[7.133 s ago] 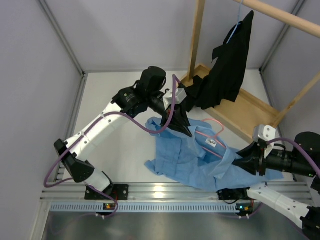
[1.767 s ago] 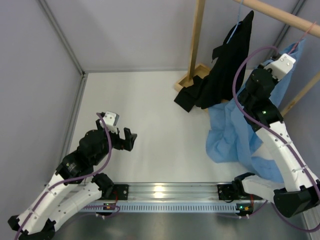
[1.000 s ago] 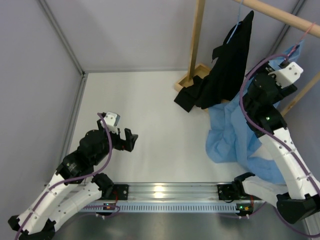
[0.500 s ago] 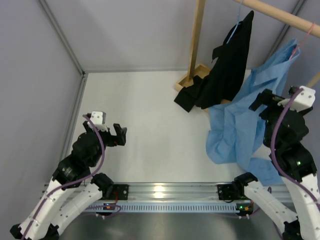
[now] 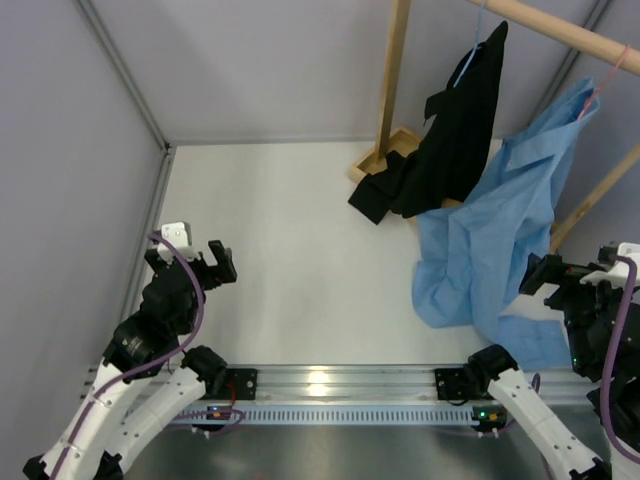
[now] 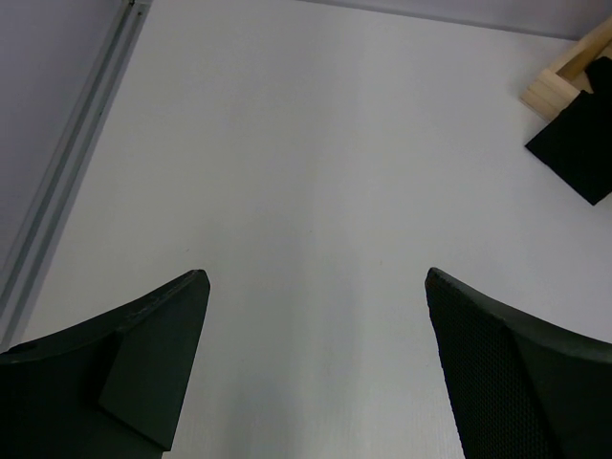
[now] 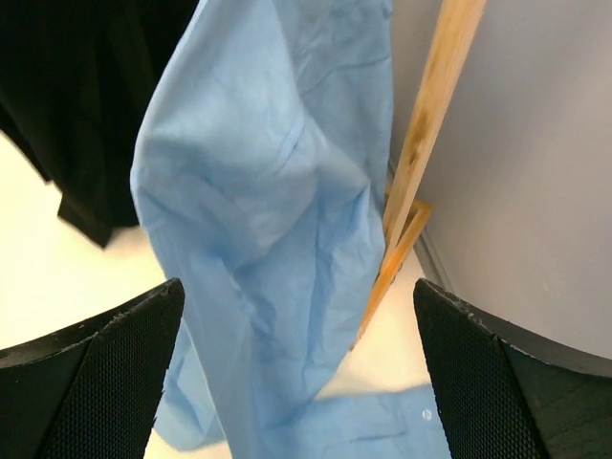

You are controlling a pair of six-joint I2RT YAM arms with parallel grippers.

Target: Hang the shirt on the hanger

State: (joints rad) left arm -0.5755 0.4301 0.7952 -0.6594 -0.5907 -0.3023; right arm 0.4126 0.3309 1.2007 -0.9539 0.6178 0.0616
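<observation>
Shirt (image 5: 510, 200) on hanger (image 5: 612, 72), far-R edge

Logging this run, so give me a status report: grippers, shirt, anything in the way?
Left gripper open, empty. Right gripper open, empty. Shirt hangs on pink hanger from rail, tail on table. Black garment beside, nothing blocking.

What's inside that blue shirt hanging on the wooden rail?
Only the hook of a pink hanger shows, rising from the collar of the shirt to the rail. The rest of the hanger is covered by fabric, so how it sits in the shoulders cannot be seen.
</observation>
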